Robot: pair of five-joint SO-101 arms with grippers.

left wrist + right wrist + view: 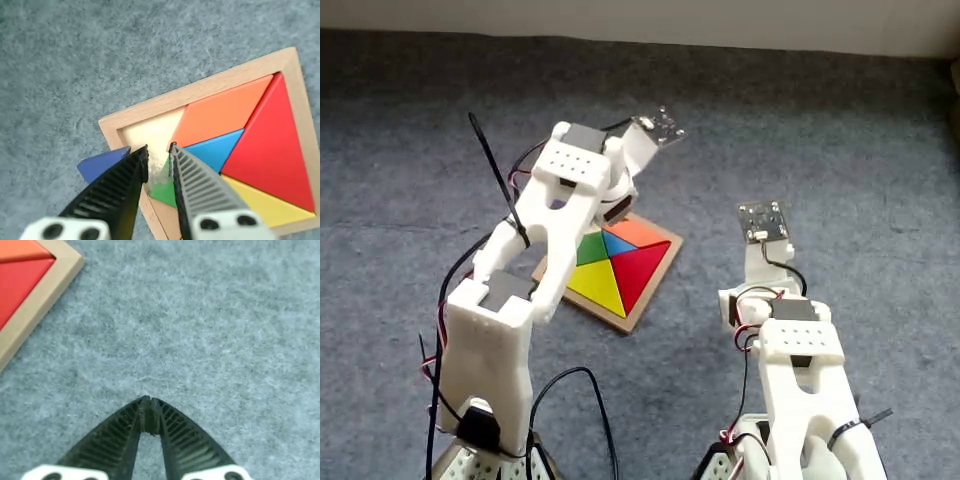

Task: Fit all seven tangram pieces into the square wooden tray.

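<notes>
The square wooden tray (215,82) holds an orange piece (225,107), a red triangle (270,150), a yellow triangle (270,202), a light blue piece (217,150) and a green piece (162,192). One corner slot (150,132) shows bare wood. A dark blue piece (100,162) lies across the tray's rim by that corner, just outside my left gripper's black finger. My left gripper (158,156) hovers over the corner, slightly open, nothing between its fingers. My right gripper (150,415) is shut above bare carpet, off the tray's corner (45,295).
Grey carpet surrounds the tray (655,285) on all sides. In the high view the left arm (570,190) leans over the tray's left half, and the right arm (790,330) stands off to the tray's right.
</notes>
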